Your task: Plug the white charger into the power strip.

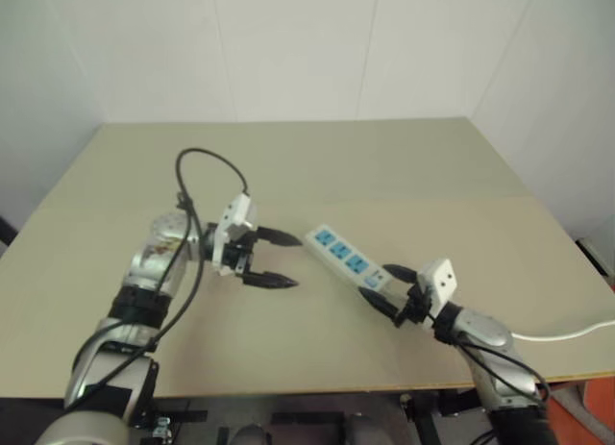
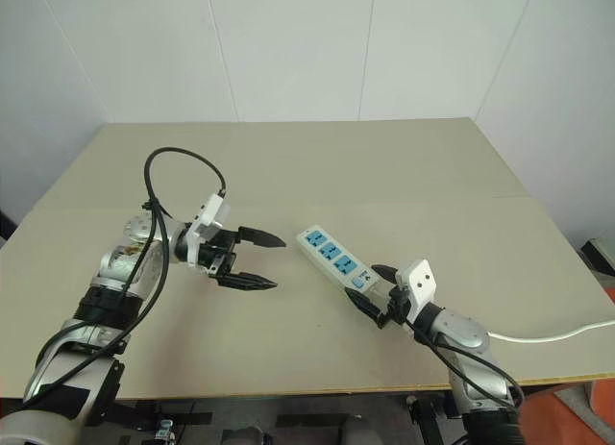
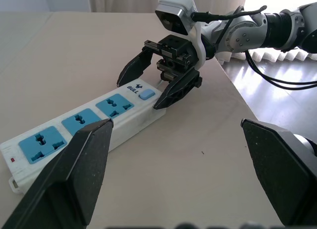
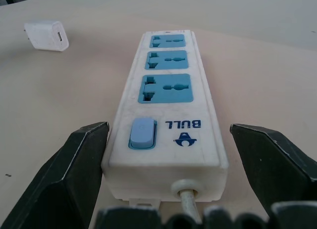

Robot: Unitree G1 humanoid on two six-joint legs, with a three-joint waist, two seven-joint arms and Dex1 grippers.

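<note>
Right gripper sits low at the near right of the table, fingers spread wide, one on each side of the cord end of the power strip. Neither finger visibly presses the casing; contact on the side toward the charger cannot be told, a gap shows on the other. Strip lies flat on a diagonal across the tabletop: blue switch nearest the right gripper, then three blue socket faces running away from it (all three unoccupied). Thin white cord trails off the table's right edge.

Left gripper hangs above the table just beyond the strip's far end, fingers also spread, nothing between them.

White charger lies on the tabletop, loose, near the strip's far end and apart from it.
</note>
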